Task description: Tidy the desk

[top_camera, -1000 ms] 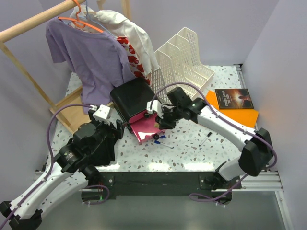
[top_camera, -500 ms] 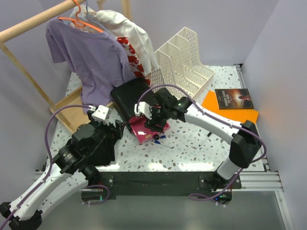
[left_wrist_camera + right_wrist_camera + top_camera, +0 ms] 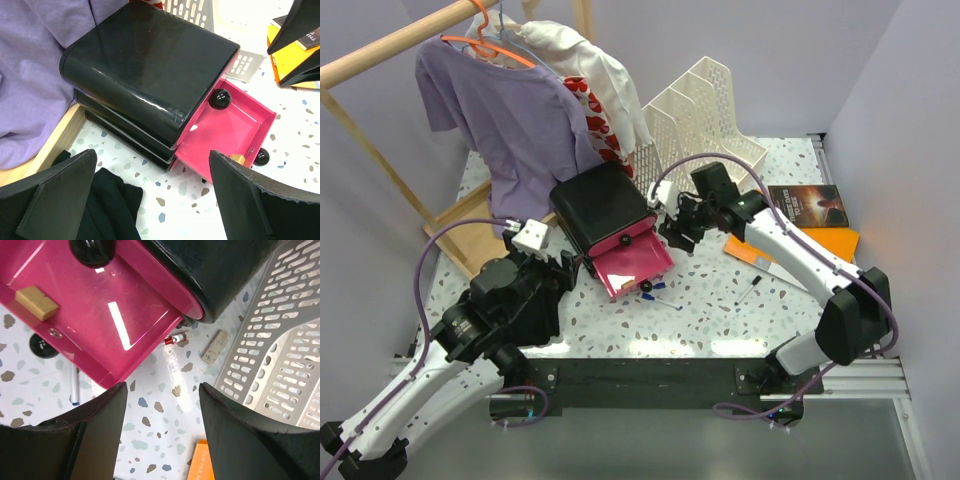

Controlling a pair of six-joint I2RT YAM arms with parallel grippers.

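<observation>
Right pincer (image 3: 162, 415) near drawer (image 3: 110, 315), perhaps eraser (image 3: 36, 303).

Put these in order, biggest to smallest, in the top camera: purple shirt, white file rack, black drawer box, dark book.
1. purple shirt
2. white file rack
3. black drawer box
4. dark book
The shirt hangs higher, so it may look extra big.

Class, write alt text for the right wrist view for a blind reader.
An open pink drawer holding a small tan block juts from a black organizer over the speckled desk; the right gripper hovers, jaws apart.
</observation>
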